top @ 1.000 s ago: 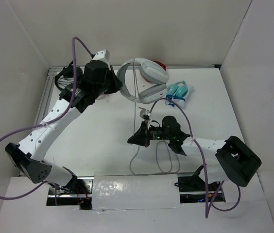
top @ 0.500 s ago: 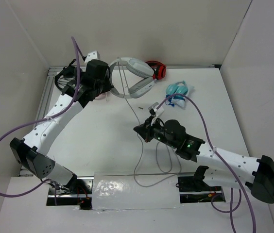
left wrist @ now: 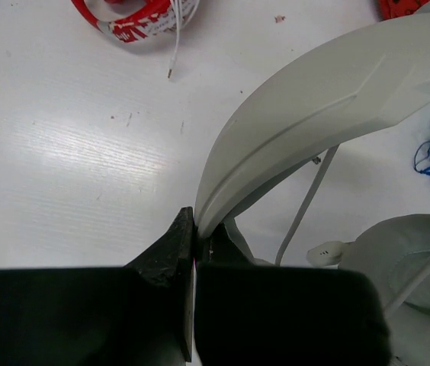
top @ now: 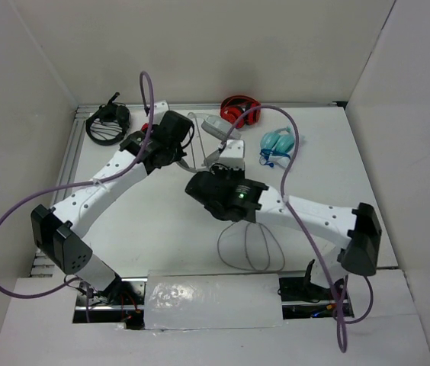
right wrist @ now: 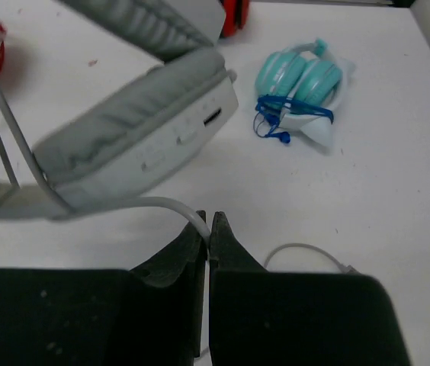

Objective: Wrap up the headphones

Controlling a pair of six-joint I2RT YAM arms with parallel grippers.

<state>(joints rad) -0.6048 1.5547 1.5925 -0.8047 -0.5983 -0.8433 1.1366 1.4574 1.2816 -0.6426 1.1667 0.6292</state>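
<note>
The white headphones hang above the far middle of the table, with one earcup point(top: 216, 126) showing from above. My left gripper point(top: 187, 145) is shut on the wide headband point(left wrist: 329, 84), its jaws point(left wrist: 200, 229) pinching the band's lower end. My right gripper point(right wrist: 207, 221) is shut on the thin grey cable point(right wrist: 154, 204) just below a padded earcup point(right wrist: 139, 145). From above, the right gripper point(top: 216, 162) sits close beside the headphones. Slack cable lies in loops point(top: 249, 248) on the table near the arm bases.
Red headphones point(top: 238, 110) and small light-blue headphones point(top: 280, 141) lie at the back right. Black headphones point(top: 108, 122) sit in the far left corner. A red-and-white coil point(left wrist: 135, 19) lies on the table beyond the left gripper. White walls enclose the table.
The left arm has carried the headphones left and nearer. The right arm has swung from mid-table up to the headphones with the cable, and the table loops have shifted.
</note>
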